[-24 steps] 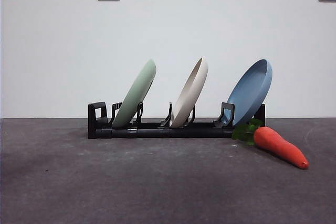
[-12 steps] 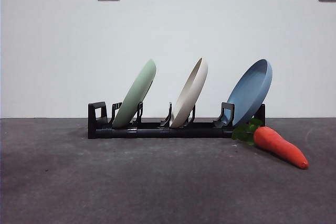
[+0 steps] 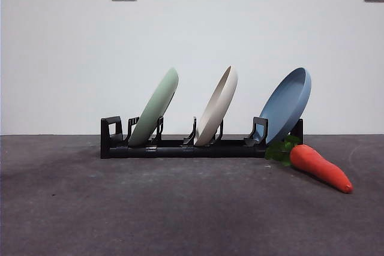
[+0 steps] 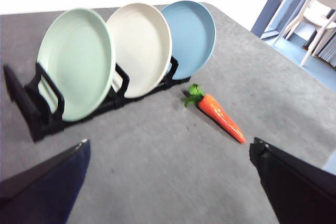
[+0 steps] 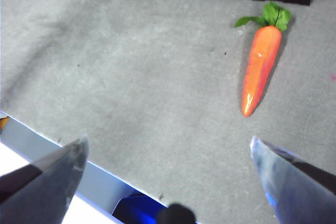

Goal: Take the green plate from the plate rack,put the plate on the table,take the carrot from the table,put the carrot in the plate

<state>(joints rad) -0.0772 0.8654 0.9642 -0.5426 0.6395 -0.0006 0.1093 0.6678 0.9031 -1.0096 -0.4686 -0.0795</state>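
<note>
The green plate [image 3: 156, 107] leans in the left slot of the black plate rack [image 3: 192, 148]; it also shows in the left wrist view [image 4: 76, 61], with the rack [image 4: 31, 114] under it. The carrot [image 3: 320, 168] lies on the grey table [image 3: 180, 208] by the rack's right end, leaves toward the rack. It shows in the left wrist view [image 4: 220, 116] and the right wrist view [image 5: 261, 66]. My left gripper [image 4: 168, 182] is open and empty, back from the rack. My right gripper [image 5: 168, 171] is open and empty, over the table's near edge. Neither arm shows in the front view.
A cream-beige plate [image 3: 217, 107] stands in the rack's middle slot and a blue plate [image 3: 287, 105] in its right slot. The table's near edge [image 5: 63, 142] shows in the right wrist view. A chair [image 4: 315, 9] stands beyond the table's right side.
</note>
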